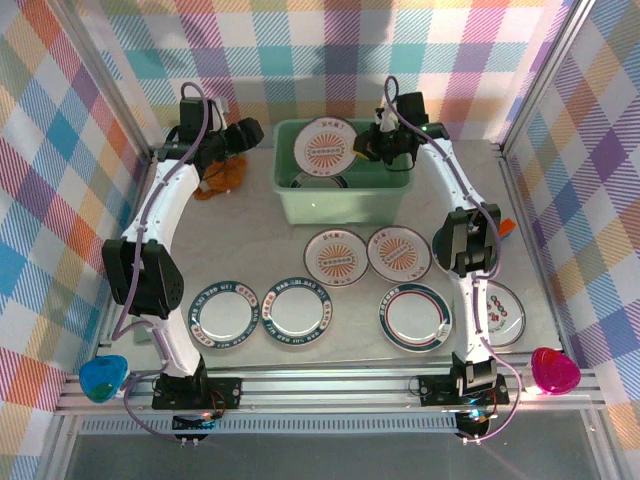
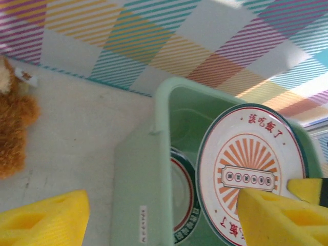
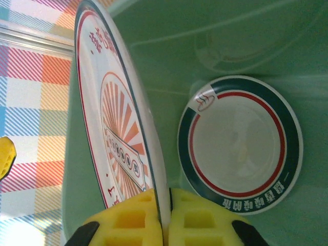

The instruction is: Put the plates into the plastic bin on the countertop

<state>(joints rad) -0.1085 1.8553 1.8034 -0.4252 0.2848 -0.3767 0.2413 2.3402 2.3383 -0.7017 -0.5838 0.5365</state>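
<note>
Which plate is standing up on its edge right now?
The sunburst plate in the plastic bin, pinched at its rim by the right gripper; the rest lie flat.

Fuzzy brown toy, plaid wall

Inside the plastic bin, the sunburst plate stands on edge in the right gripper and blocks the far left part; a teal-rimmed plate lies on the floor. Left of the bin the counter is bare up to the plush toy. Across the near counter lie flat plates.
</note>
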